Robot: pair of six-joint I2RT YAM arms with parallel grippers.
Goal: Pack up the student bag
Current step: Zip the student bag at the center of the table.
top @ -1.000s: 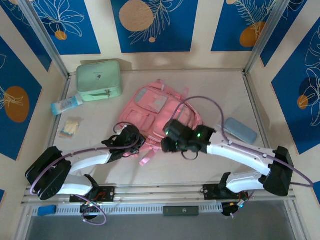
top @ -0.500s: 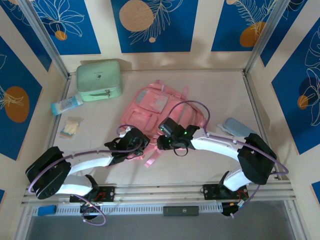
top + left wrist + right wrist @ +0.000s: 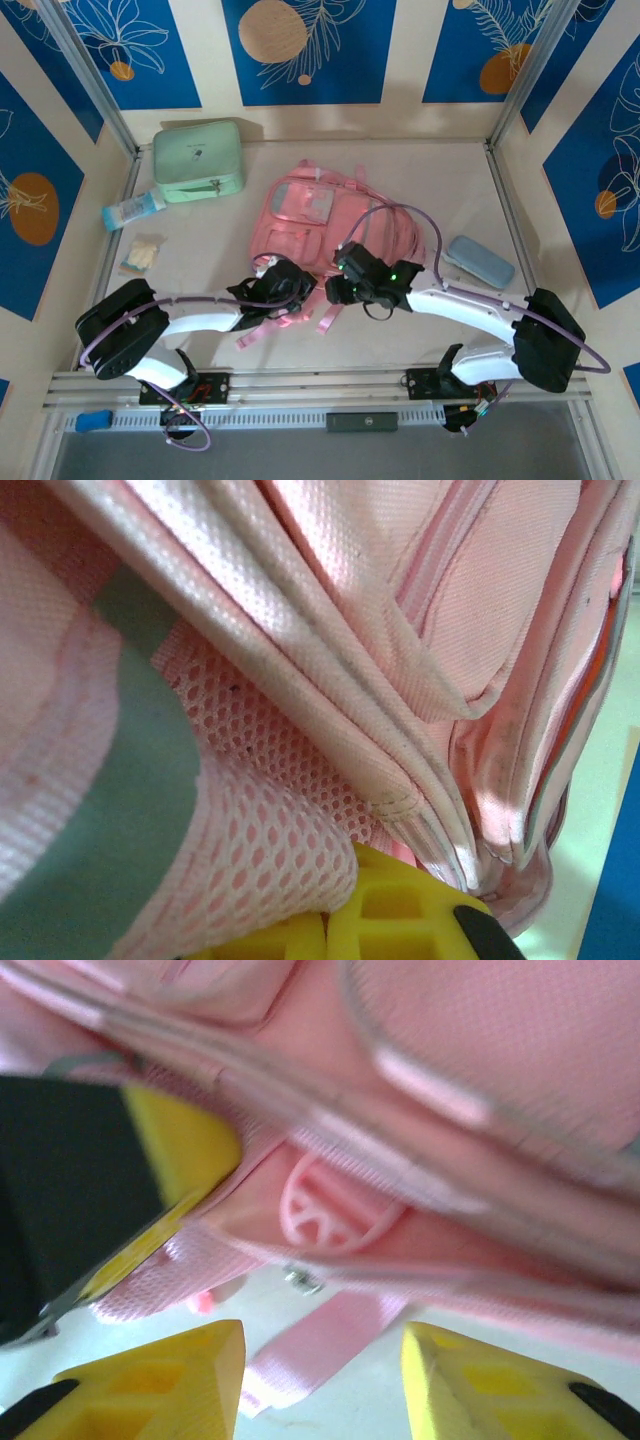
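Observation:
The student bag, a soft pink backpack, lies flat in the middle of the table with its straps trailing toward the arms. My left gripper sits at the bag's near edge. In the left wrist view its yellow fingers are shut on pink mesh fabric of the bag. Just to its right, my right gripper hovers at the same edge. It stands open, with a loose pink strap on the table below the gap and nothing gripped. The bag's round pink buckle lies just ahead.
A mint green zip case stands at the back left. A small bottle and a flat packet lie at the left edge. A blue oblong case lies right of the bag.
The left gripper has moved right, holding the bag's near edge, and the bag has turned a little on the table. The right gripper swung left, then back right.

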